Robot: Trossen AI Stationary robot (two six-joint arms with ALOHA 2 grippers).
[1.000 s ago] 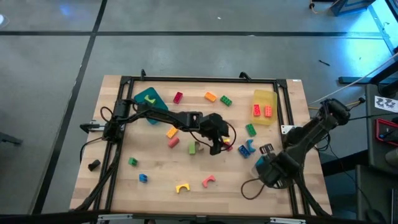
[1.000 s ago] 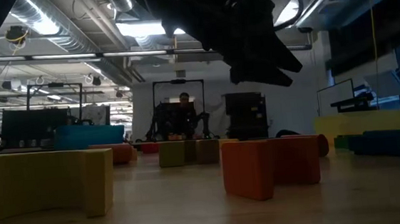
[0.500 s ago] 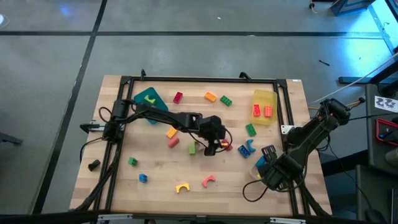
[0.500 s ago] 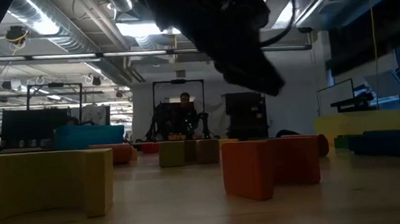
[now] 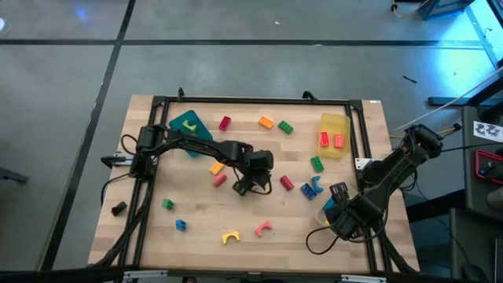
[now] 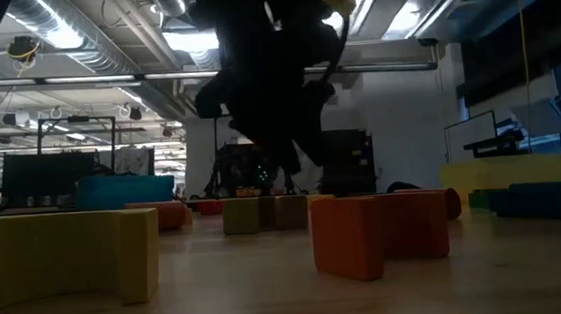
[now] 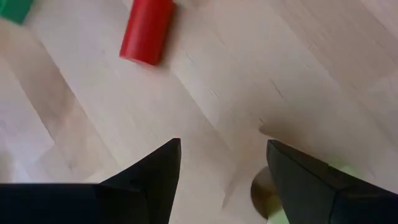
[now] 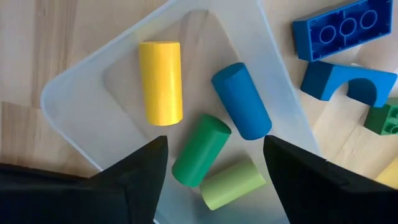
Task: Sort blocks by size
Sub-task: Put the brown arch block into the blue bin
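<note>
Mid-table, left gripper (image 5: 250, 187) hovers, jaws wide, nothing held; red cylinder (image 7: 147, 31) lies near. Right gripper (image 8: 214, 163), jaws apart and empty, hangs over clear tray (image 8: 81, 81) holding four cylinders.

My left pincer (image 5: 250, 185) covers whatever lies under it at the centre of the high view. In my left wrist view a green block (image 7: 15, 9) is cut off at the upper left, and a pale green thing (image 7: 339, 171) hides behind one finger at lower right. In my right wrist view the clear tray (image 8: 68, 118) runs off the bottom edge.
</note>
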